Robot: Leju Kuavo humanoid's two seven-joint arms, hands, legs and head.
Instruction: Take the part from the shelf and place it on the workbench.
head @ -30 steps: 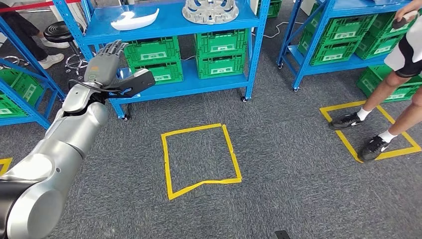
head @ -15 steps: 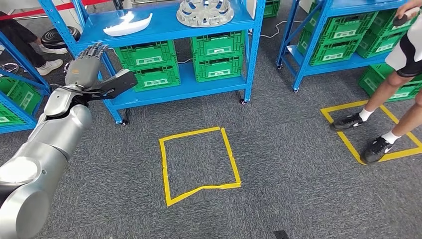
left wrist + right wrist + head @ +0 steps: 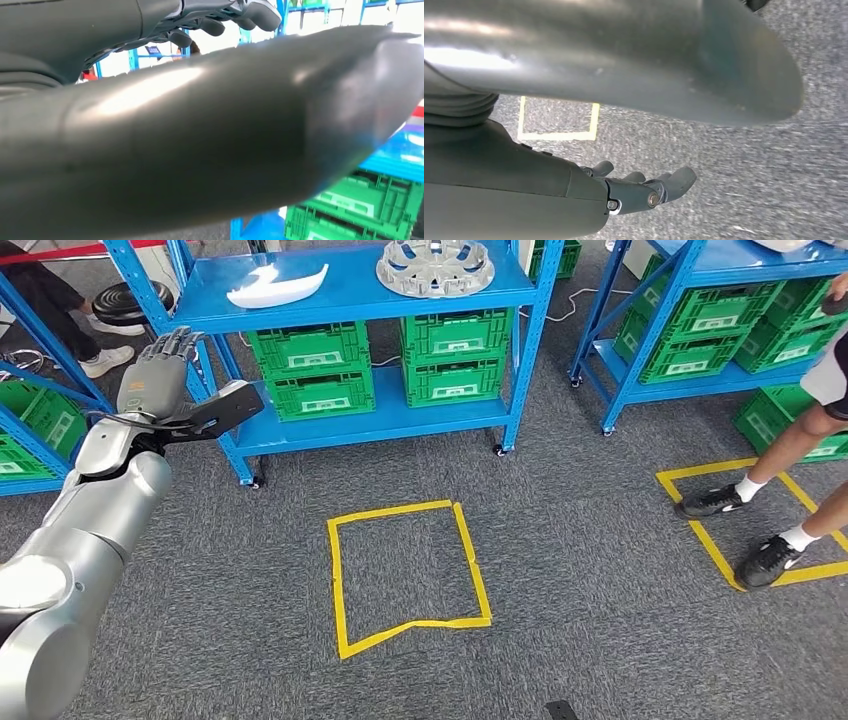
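Left hand (image 3: 155, 370) raised beside blue shelf (image 3: 350, 290), fingers spread, nothing held. Right hand (image 3: 644, 190) hung over carpet, fingers loosely curled, empty. White curved part (image 3: 277, 285) lies on top tier, well apart. Risk judged: smooth, thin shell could be nudged off the slick painted shelf by a mis-aimed reach

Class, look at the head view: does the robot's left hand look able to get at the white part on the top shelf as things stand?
Probably yes: the left hand is raised beside the shelf, holding nothing, and the white part lies uncovered near the front edge.
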